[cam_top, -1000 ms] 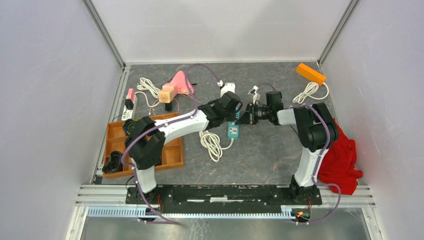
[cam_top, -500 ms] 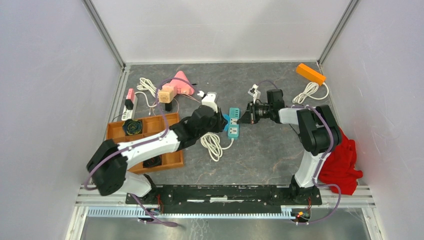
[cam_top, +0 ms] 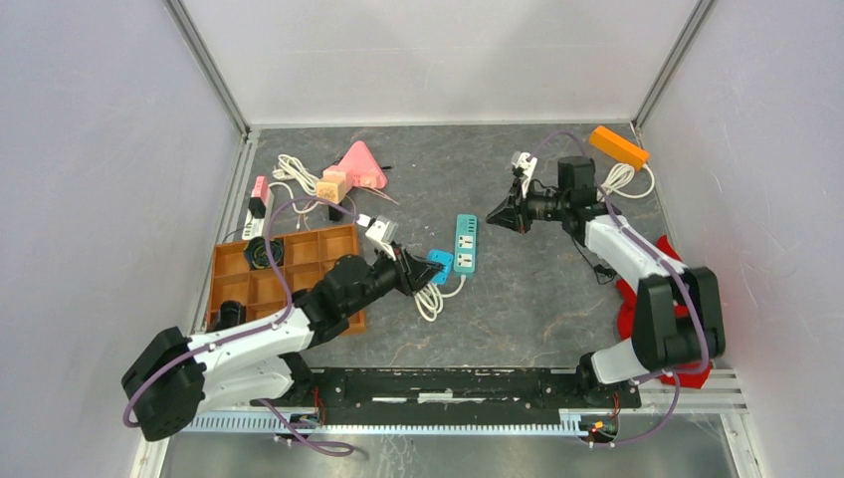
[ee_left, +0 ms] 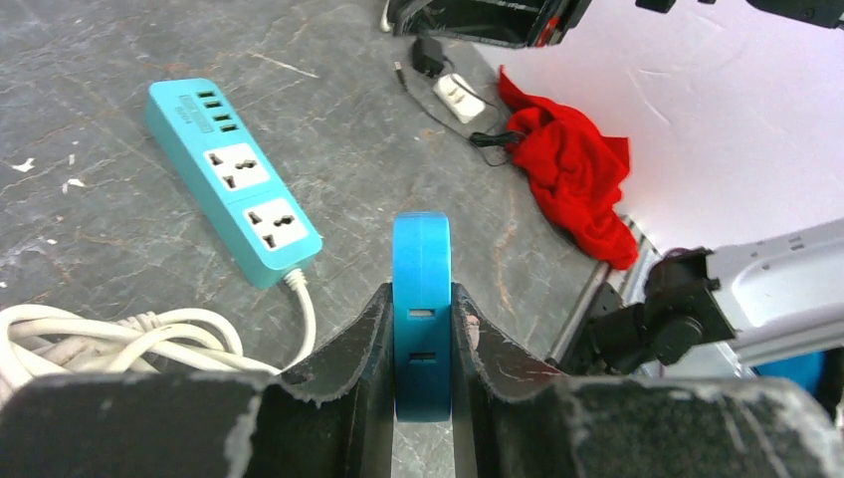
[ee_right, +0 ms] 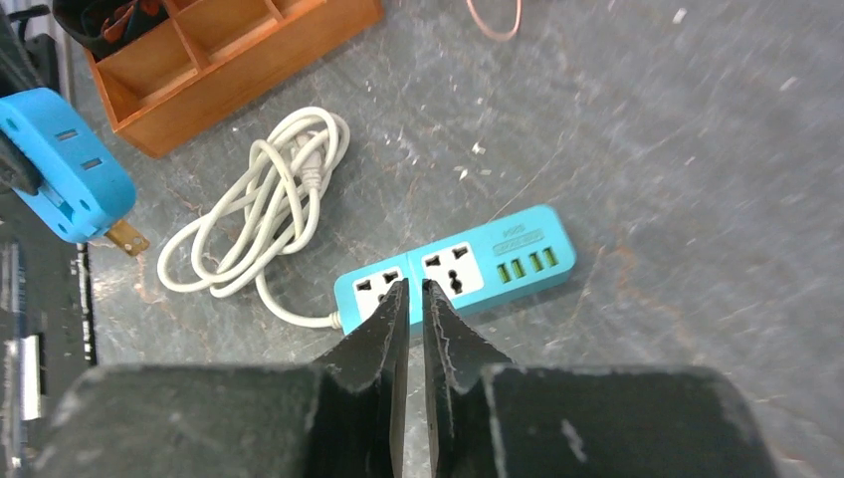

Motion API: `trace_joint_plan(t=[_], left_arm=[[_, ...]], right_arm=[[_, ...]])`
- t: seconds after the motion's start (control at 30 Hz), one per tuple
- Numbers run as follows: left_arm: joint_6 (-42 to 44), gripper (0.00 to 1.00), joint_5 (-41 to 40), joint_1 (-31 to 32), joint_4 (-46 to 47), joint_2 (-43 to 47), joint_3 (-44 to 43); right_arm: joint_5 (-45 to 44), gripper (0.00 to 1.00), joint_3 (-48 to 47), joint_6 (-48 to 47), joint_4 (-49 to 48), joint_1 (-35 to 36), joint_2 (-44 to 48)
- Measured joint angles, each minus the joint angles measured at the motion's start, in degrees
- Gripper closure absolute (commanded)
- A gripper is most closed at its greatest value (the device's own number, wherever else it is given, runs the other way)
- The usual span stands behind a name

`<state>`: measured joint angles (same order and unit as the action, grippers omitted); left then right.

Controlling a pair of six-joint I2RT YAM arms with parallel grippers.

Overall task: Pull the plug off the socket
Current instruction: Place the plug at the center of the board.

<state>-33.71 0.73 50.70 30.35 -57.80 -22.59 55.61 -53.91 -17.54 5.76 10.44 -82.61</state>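
Plug (ee_left: 421, 249) out now, pinched tight in my left gripper (ee_left: 421, 304), socket strip (ee_left: 234, 179) beside it, apart. Right gripper (ee_right: 415, 294) backed off, fingers pressed together, empty. I reckon pull done.

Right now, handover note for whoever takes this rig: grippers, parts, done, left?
Left gripper: shut on the blue plug, held apart from the teal power strip.
Right gripper: shut, empty, hanging near the strip.
Strip lies flat, both sockets empty, white cord coiled beside it.
Done: plug is out.
Left: probably only setting the plug down.
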Motion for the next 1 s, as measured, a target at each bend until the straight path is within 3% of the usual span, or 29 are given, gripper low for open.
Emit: trace_joint_plan(t=[0.17, 0.3, 0.37, 0.57, 0.8, 1.0], left_arm=[[1.25, 0.98, 3.54, 0.00, 8.85, 4.50, 6.36], [2.27, 0.98, 6.51, 0.00, 15.30, 4.87, 8.83], [2.86, 0.98, 7.85, 0.00, 18.73, 4.59, 9.90], [3.30, 0.95, 9.01, 0.00, 29.46, 1.62, 13.00], [3.32, 0.87, 12.31, 0.00, 39.69, -5.55, 13.99], [3.93, 0.85, 18.73, 0.00, 42.71, -11.78, 11.52]], right_arm=[[1.81, 0.67, 1.79, -8.20, 3.17, 0.02, 11.26], [7.13, 0.41, 6.36, -12.20, 3.50, 0.02, 16.92], [10.80, 0.34, 9.49, -15.15, 4.39, 0.07, 18.12], [17.55, 0.30, 14.69, -25.14, 10.45, 0.46, 18.38], [20.68, 0.25, 14.73, -26.47, 10.97, 3.91, 17.14], [21.59, 0.23, 14.73, -25.70, 10.86, 7.96, 16.02]])
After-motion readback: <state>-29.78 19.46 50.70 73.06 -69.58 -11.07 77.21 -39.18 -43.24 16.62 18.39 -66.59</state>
